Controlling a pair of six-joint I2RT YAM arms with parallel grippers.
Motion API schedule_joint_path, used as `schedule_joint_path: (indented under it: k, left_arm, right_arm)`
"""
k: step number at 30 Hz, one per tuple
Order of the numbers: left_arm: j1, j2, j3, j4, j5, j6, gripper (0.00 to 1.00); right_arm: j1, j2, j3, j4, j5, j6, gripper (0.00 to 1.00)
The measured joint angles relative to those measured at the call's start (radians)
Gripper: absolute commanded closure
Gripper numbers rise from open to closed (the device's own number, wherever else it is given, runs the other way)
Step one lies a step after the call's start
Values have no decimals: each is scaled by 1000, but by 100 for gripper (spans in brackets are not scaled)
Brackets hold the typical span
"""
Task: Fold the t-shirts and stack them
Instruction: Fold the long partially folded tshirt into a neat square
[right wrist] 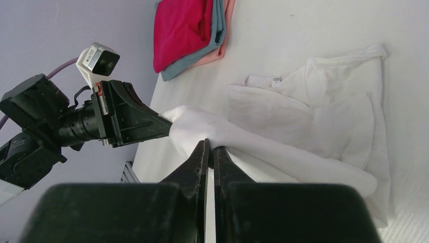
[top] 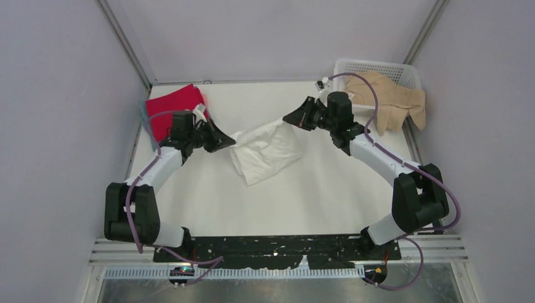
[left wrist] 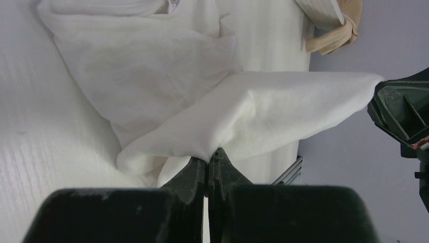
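Left pincer (left wrist: 208, 158): tips together, clamped on an edge of the white t-shirt (top: 268, 150). Right pincer (right wrist: 210, 147): also pinched closed on that shirt's edge, facing the left one. The cloth runs between the two sets of tips as a raised ridge. The rest sags beneath them and lies partly folded on the table (top: 315, 196).

Done, by my reading: the red folded shirt (top: 171, 108) tops a pile just behind the left pincer, with the teal-blue (right wrist: 216, 38) and pink (right wrist: 228, 25) layers under it (three folded and stacked).

Left to do: the white shirt is mid-handling, with its sides already folded in. The tan t-shirt (top: 394, 100) hangs over the rim of the basket (top: 378, 66) behind the right pincer, unfolded. I judge the task past halfway, with two shirts to go.
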Motion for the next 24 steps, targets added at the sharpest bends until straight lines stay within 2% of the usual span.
schedule_joint_path:
  k: [11, 21, 24]
  left_arm:
    - [19, 264, 190, 46, 29, -1, 100]
    - [63, 460, 314, 34, 17, -6, 99]
    - [64, 509, 353, 19, 3, -7, 96]
  right_arm:
    - [-26, 194, 174, 21, 17, -5, 94]
    - [-50, 470, 366, 26, 23, -5, 94]
    - [-51, 554, 438, 21, 24, -5, 92]
